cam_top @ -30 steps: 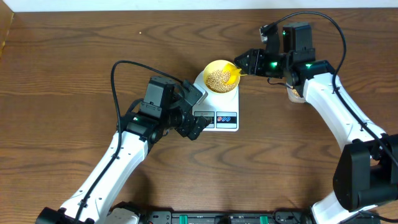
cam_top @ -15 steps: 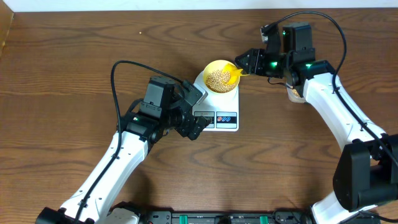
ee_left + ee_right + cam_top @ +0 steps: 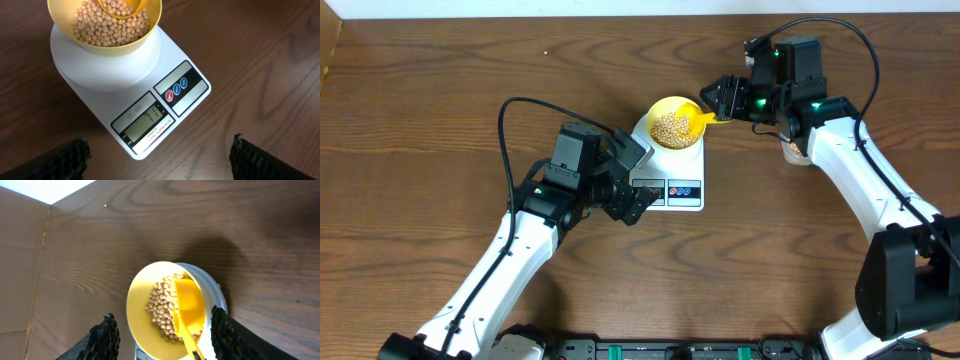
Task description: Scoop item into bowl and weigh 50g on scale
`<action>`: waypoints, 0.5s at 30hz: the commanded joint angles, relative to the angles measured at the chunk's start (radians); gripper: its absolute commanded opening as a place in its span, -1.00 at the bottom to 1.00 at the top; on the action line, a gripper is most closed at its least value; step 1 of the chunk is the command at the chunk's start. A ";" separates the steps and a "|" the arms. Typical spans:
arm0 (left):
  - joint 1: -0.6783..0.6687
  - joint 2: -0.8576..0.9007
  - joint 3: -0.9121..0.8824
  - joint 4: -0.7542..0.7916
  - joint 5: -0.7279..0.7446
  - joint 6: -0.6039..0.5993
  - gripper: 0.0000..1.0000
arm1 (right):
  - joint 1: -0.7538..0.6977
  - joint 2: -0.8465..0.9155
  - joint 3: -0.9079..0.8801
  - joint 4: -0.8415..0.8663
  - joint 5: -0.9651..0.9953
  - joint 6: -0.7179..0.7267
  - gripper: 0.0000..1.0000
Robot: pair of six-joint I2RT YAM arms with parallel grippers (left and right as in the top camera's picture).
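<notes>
Overhead, left gripper (image 3: 640, 180) and right gripper (image 3: 713, 102) are both standing apart, the scoop (image 3: 695, 118) seemingly lying loose in the upper-centre bowl (image 3: 653, 112).

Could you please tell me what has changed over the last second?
The right gripper has opened its jaws, letting go of the yellow scoop, which rests in the bowl on the beans; the gripper has backed slightly away. The left gripper, bowl and scale stayed put.
</notes>
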 commanded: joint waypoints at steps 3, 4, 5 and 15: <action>0.004 0.008 -0.006 -0.002 0.013 0.013 0.84 | 0.005 0.005 0.001 -0.005 0.032 -0.008 0.16; 0.004 0.008 -0.006 -0.003 0.013 0.013 0.84 | 0.005 0.005 0.001 -0.005 0.032 -0.007 0.15; 0.004 0.008 -0.006 -0.002 0.013 0.013 0.84 | 0.005 0.005 0.001 -0.007 0.032 -0.007 0.16; 0.004 0.008 -0.006 -0.002 0.013 0.013 0.84 | 0.005 0.005 0.001 -0.048 0.055 -0.007 0.19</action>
